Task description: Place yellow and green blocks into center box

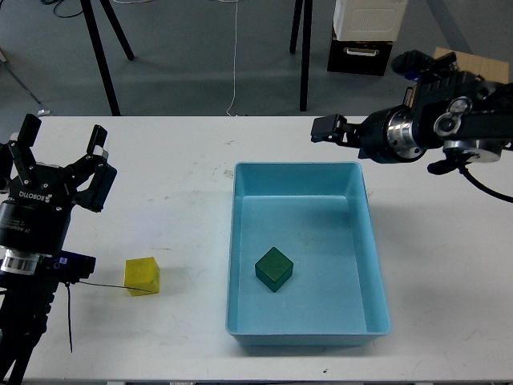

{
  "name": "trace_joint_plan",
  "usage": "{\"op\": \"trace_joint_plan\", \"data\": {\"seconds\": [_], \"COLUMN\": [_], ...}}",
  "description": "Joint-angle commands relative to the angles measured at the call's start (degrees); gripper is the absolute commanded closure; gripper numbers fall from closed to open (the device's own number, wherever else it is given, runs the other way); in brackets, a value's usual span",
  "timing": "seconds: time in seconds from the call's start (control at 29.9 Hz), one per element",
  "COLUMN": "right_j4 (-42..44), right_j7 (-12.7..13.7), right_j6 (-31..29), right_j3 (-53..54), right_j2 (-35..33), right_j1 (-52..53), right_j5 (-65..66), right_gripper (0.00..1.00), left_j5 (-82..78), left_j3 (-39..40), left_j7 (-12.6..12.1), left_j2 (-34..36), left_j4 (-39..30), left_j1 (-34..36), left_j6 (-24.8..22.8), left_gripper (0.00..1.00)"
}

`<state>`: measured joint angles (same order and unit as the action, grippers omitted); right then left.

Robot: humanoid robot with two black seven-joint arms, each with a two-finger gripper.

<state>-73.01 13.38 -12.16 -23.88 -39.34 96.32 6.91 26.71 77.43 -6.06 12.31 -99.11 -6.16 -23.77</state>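
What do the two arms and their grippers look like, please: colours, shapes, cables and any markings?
Both arms are black. The left gripper has two black fingers on a round black body with white lettering, a silver ring and a small blue part below; a thin black cable hangs beside it. The right gripper is small, black and blocky, on a round silver-and-black wrist, with a black cable looping under.

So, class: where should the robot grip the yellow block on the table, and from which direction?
Probably from above with the left gripper, fingers closing on two opposite upright faces of the yellow block. It sits flat on the table, with room all round.
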Motion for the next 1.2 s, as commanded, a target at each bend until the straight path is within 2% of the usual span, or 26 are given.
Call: {"op": "trace_joint_plan", "data": {"seconds": [0.0, 0.1, 0.2, 0.27, 0.33, 0.43, 0.5, 0.57, 0.7, 0.87, 1.0, 1.17], "right_j4": [5.7, 8.8, 9.5, 10.5, 11.7, 12.8, 12.7, 11.9, 5.9, -5.0, -13.1, -14.0], "right_j7": [-0.1, -0.2, -0.5, -1.9, -4.6, -11.2, -14.6, -16.0, -16.8, -17.1, -16.8, -16.7], "right_j6": [-8.0, -12.4, -13.0, -13.4, -15.0, -15.8, -15.8, -15.8, -15.8, -15.8, -15.8, -15.8], "right_j3": [14.2, 27.0, 37.4, 42.8, 48.2, 58.1, 66.1, 74.1, 89.9, 106.8, 108.0, 108.3], "right_j2": [-5.8, -7.4, -7.8, -8.1, -8.1, -7.5, -6.9, -5.8, -0.7, 12.3, 18.7, 20.8], "right_j1": [-8.2, -17.4, -25.5, -30.0, -34.5, -43.8, -51.1, -59.7, -78.8, -103.0, -112.4, -114.0], "right_j5": [-3.6, -9.4, -15.7, -18.9, -21.5, -25.7, -27.2, -27.8, -29.8, -30.1, -28.9, -26.6], "right_gripper": [0.00, 0.00, 0.00, 0.00, 0.00, 0.00, 0.00, 0.00, 0.00, 0.00, 0.00, 0.00], "left_j5": [0.0, 0.0, 0.0, -0.1, -0.1, -0.1, 0.0, -0.1, -0.1, -0.1, -0.1, 0.1], "left_j3": [0.0, 0.0, 0.0, 0.0, 0.0, 0.0, 0.0, 0.0, 0.0, 0.0, 0.1, 0.9], "left_j7": [0.0, 0.0, 0.0, 0.0, 0.0, 0.1, 0.1, 0.1, 0.2, 0.2, 0.2, 2.0], "left_j2": [-0.2, -0.2, -0.2, -0.1, 0.0, 0.0, 0.1, 0.1, 0.1, 0.6, 0.9, 0.3], "left_j4": [0.1, 0.4, 0.4, 0.4, 0.5, 0.7, 0.7, 0.8, 0.8, 0.7, 0.7, 0.7], "left_j1": [0.0, 0.2, 0.3, 0.3, 0.4, 0.3, 0.3, 0.4, 0.4, -0.1, -0.4, -0.7], "left_j6": [0.1, 0.1, 0.2, 0.2, 0.2, 0.5, 0.7, 1.0, 1.1, 1.1, 1.1, 0.9], "left_gripper": [0.00, 0.00, 0.00, 0.00, 0.00, 0.00, 0.00, 0.00, 0.00, 0.00, 0.00, 0.00]}}
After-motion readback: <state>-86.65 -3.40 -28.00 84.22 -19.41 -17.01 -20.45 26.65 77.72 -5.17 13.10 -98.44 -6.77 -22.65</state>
